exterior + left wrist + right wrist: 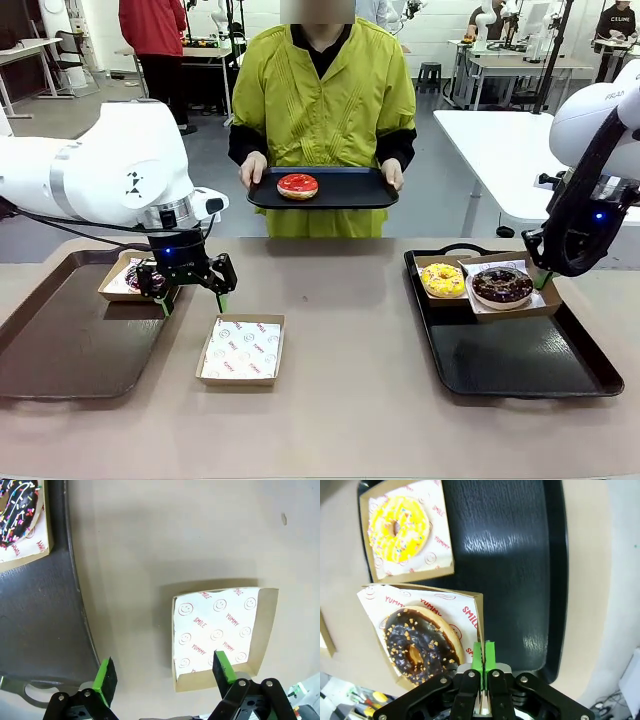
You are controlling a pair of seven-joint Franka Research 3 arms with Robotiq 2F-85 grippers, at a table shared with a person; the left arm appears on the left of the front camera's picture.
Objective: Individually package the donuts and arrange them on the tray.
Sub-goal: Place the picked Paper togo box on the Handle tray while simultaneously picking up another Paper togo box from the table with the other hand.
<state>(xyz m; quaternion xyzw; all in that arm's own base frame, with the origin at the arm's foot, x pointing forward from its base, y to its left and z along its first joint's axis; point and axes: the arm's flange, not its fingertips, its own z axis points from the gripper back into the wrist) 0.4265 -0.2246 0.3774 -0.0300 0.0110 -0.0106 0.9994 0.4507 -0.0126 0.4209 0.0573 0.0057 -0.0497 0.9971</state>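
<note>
A person across the table holds a small black tray (350, 190) with the red donut (297, 186) on it. The yellow donut (443, 280) (397, 527) and the chocolate donut (502, 286) (417, 645) each lie in a paper-lined box, the yellow one's on the right tray (520, 360), the chocolate one's held up above it. My right gripper (543, 278) (482, 655) is shut on the side wall of the chocolate donut's box (477, 615). The dark sprinkled donut (135, 277) (15, 505) lies boxed on the left tray (60, 340). My left gripper (193, 300) (164, 674) hangs open over the table beside an empty box (241, 350) (217, 635).
The left tray (40, 620) has bare room in front of its box. The front half of the right tray (510, 555) is bare. The tan tabletop (340, 410) is free in the middle and along the front edge. Other tables and people stand behind.
</note>
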